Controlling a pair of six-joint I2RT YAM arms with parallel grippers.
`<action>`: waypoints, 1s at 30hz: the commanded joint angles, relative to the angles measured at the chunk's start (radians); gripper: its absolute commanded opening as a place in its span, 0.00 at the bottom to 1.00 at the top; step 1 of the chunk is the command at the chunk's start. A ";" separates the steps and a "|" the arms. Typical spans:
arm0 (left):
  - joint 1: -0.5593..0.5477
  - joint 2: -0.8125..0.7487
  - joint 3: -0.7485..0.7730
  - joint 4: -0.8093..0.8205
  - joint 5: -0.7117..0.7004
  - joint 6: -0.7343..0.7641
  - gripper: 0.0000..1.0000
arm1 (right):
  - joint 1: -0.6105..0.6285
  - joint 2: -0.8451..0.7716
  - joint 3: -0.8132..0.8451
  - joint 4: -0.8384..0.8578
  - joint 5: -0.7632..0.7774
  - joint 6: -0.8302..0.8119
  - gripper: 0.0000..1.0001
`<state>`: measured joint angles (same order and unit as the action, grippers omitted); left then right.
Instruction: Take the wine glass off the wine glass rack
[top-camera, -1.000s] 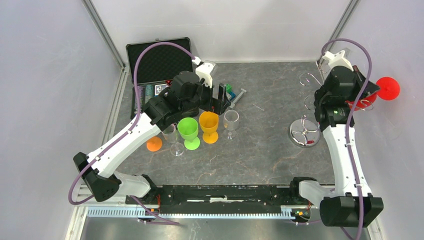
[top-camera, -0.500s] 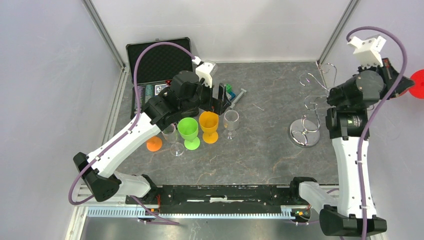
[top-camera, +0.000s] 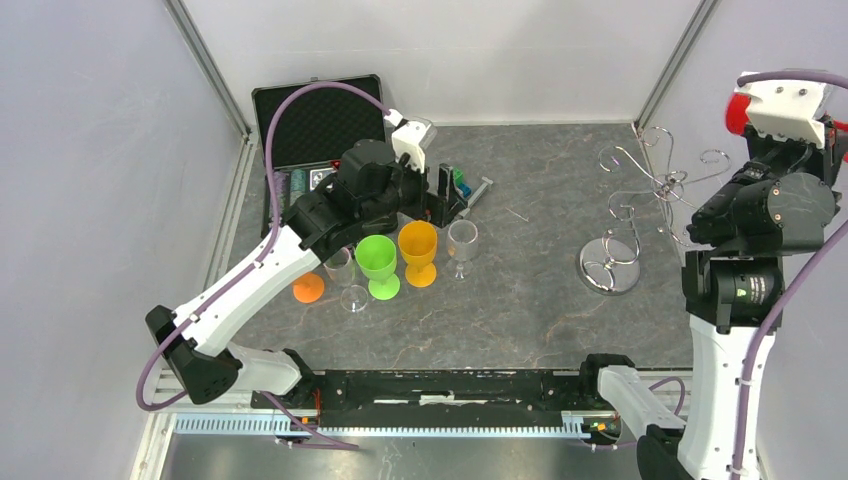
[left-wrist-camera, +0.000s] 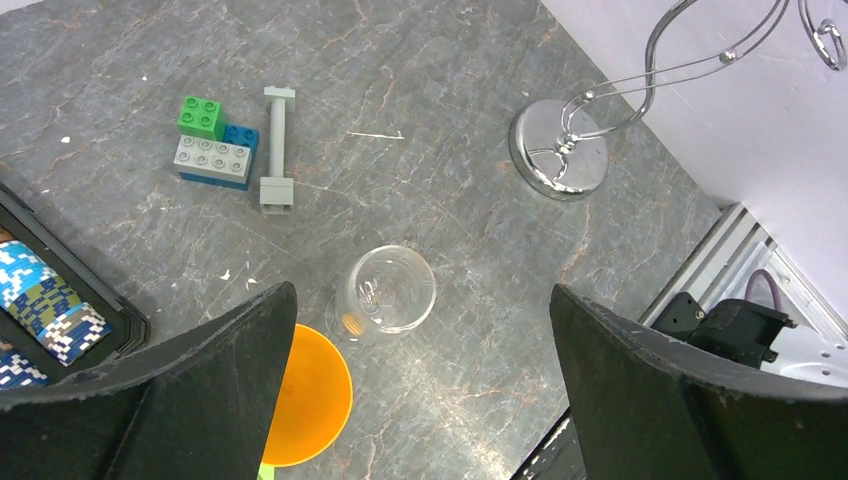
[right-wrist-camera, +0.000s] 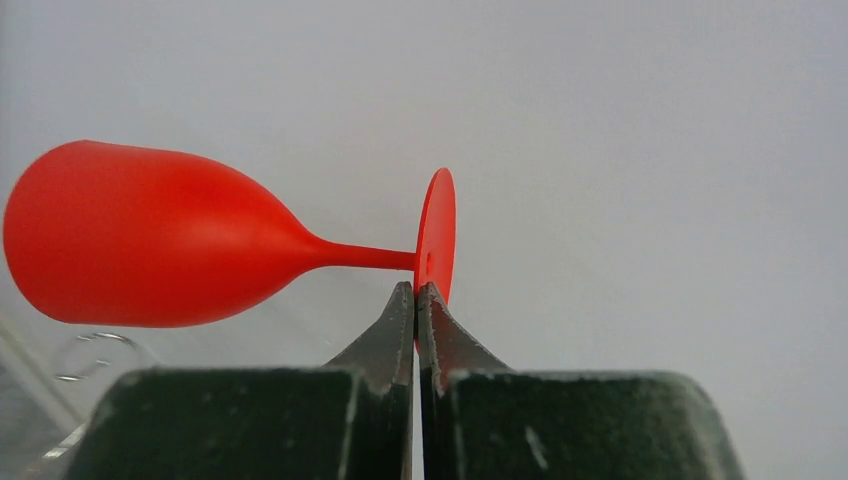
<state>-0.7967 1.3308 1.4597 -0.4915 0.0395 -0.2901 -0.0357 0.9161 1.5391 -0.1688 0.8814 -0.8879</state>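
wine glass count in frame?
6. Red glass held by the right gripper; on the table, left to right: orange foot under the left arm, clear glass, green glass, orange glass, second clear glass. Arm may hide more.

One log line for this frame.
right gripper shut on red wine glass | off wine glass rack, horizontal | left gripper open above clear glass

Your workspace is a dark grey tabletop (top-camera: 530, 300) with pale marble veining, and the left wrist view shows you the same veined surface close up. Plain pale lilac-grey walls box it in: a back wall (top-camera: 450, 50), a left wall (top-camera: 90, 150) and a right wall (top-camera: 740, 40), joined at the corners by slanting aluminium posts (top-camera: 205, 65). A ribbed metal rail (top-camera: 450, 425) runs along the near edge. The light is even and soft, with only faint shadows.
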 joint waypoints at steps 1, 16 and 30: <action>0.004 -0.047 0.004 0.063 0.015 -0.043 1.00 | -0.002 -0.025 0.064 -0.061 -0.346 0.299 0.00; 0.003 -0.241 -0.135 0.303 0.031 -0.061 1.00 | -0.002 -0.089 -0.266 0.196 -1.029 0.830 0.00; 0.004 -0.170 -0.133 0.542 0.255 -0.275 1.00 | -0.001 -0.119 -0.557 0.510 -1.395 1.235 0.00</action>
<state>-0.7967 1.1156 1.3132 -0.0990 0.1970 -0.4248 -0.0349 0.8150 1.0237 0.1528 -0.4091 0.1944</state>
